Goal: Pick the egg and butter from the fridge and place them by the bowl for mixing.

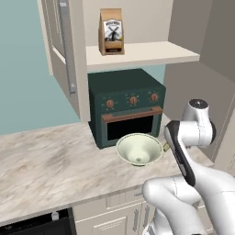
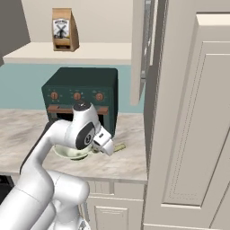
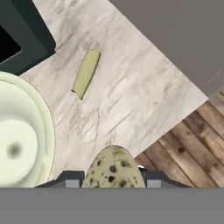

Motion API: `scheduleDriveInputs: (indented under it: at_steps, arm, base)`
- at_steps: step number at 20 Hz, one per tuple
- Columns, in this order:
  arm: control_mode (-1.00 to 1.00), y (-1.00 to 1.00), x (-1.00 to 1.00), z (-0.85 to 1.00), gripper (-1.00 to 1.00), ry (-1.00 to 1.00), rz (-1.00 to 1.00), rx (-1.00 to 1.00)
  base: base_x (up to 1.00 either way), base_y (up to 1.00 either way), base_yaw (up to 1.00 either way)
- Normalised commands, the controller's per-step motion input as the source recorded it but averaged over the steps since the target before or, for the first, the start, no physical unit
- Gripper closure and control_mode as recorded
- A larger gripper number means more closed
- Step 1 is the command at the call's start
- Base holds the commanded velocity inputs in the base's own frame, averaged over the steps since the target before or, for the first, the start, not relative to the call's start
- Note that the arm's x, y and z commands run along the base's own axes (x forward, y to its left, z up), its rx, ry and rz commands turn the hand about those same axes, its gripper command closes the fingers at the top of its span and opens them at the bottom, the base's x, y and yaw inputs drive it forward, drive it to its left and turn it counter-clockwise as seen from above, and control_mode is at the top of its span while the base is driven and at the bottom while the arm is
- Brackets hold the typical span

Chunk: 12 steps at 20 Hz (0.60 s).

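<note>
egg [image 3: 113,168] in gripper [image 3: 113,180], butter [image 3: 86,72] ahead, bowl [image 3: 37,131] beside

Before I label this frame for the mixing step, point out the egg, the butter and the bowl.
egg [image 3: 113,168]: hand view, speckled shell.
butter [image 3: 86,73]: hand view, middle of the stick's top face.
bowl [image 1: 125,143]: left base view, left inner wall below the rim.

The left base view looks forward and down from behind the arm's left onto the bench [image 1: 50,165], the dark green toaster oven [image 1: 126,108] and the bowl [image 1: 139,149]; the right base view faces the same bench [image 2: 130,157], oven [image 2: 81,96] and bowl [image 2: 67,153] from behind the arm's right; the hand view looks steeply down from close above, sharing the bowl [image 3: 22,140] and bench [image 3: 131,96] beside it.
</note>
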Motion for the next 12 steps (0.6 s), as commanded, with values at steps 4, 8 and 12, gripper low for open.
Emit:
scheduleDriveInputs:
  at_steps: [4,8,12]
  arm:
    - [-1.00,-0.25,0.10,-0.47,1.00,0.00,0.00,0.00]
    - [-1.00,-0.14,0.21,-0.45,1.00,0.00,0.00,0.01]
    - [-1.00,0.00,0.53,-0.31,1.00,0.00,0.00,0.02]
  base:
    - [0.00,0.00,0.00]
    - [0.00,0.00,0.00]
    - [0.00,0.00,0.00]
